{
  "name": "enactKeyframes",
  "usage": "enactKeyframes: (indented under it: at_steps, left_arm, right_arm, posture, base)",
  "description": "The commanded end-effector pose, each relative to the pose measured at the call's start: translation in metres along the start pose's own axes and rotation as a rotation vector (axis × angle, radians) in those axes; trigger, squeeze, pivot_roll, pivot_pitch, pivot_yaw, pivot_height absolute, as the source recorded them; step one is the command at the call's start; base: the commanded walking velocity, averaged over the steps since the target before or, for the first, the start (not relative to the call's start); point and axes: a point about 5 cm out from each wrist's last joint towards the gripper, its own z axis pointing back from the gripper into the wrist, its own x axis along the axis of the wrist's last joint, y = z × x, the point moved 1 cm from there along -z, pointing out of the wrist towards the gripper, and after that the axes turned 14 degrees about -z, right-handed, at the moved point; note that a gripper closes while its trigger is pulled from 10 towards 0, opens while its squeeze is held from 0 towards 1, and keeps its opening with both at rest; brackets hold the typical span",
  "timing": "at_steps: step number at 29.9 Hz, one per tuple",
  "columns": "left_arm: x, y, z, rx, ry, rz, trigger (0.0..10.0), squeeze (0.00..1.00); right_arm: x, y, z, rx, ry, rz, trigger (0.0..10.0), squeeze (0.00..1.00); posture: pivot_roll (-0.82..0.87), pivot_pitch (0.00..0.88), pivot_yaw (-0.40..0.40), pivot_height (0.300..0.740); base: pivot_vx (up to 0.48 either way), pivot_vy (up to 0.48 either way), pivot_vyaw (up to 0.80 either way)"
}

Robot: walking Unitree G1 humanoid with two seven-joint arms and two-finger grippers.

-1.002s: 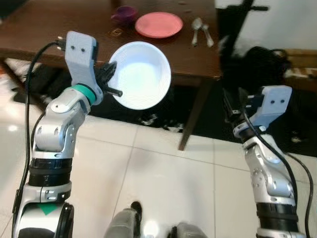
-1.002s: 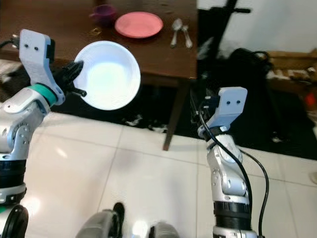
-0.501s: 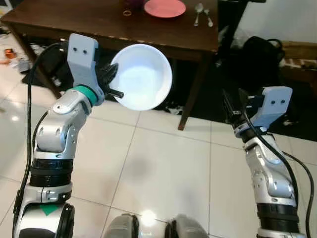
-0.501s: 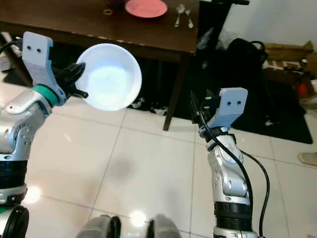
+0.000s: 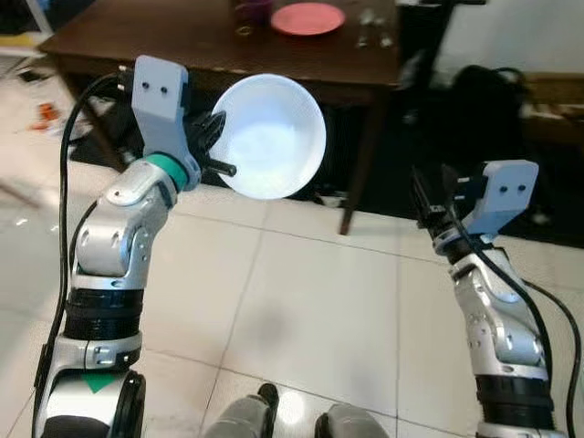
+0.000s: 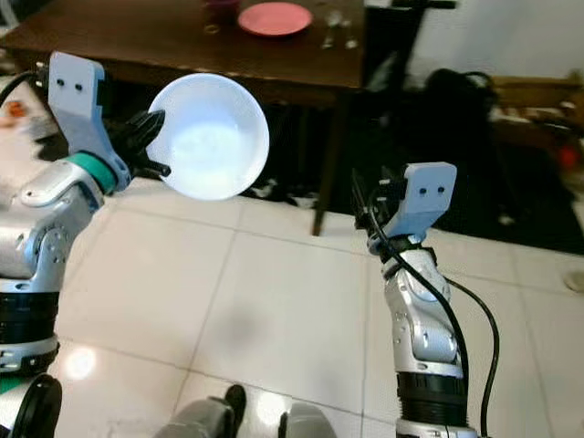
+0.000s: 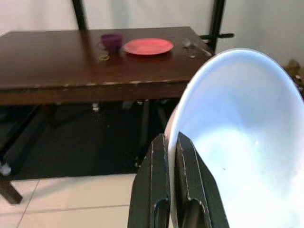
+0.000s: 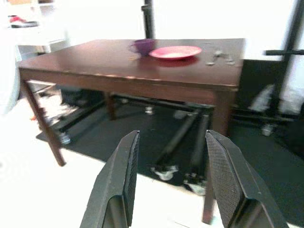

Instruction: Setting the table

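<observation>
While raised, left gripper [image 5: 212, 146] gripping bowl [image 5: 271, 137]

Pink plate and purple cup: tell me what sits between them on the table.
Nothing: in the left wrist view, bare dark wood separates the purple cup from the pink plate. A small ring lies nearer, in front of the cup.

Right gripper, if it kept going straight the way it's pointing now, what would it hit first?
Probably the dark wooden table: the open right gripper points toward the shadowed space under its front edge, near the corner leg. Depth is unclear, and nothing shows between them.
</observation>
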Motion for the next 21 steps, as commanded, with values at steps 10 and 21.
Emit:
enactKeyframes:
  at_steps: [10, 21]
  left_arm:
    - [-0.006, 0.008, -0.001, 0.072, 0.042, -0.019, 10.0, 0.0]
    - [-0.01, 0.017, -0.003, 0.158, 0.071, -0.051, 10.0, 0.0]
  right_arm:
    - [0.0, 0.003, 0.0, 0.018, -0.003, -0.019, 10.0, 0.0]
    - [0.001, 0.007, 0.001, 0.044, -0.008, -0.037, 10.0, 0.0]
  posture:
    - [0.02, 0.011, 0.078, 0.74]
    - [0.02, 0.017, 0.078, 0.74]
  base:
    - [0.0, 0.0, 0.79]
    - [0.0, 0.0, 0.79]
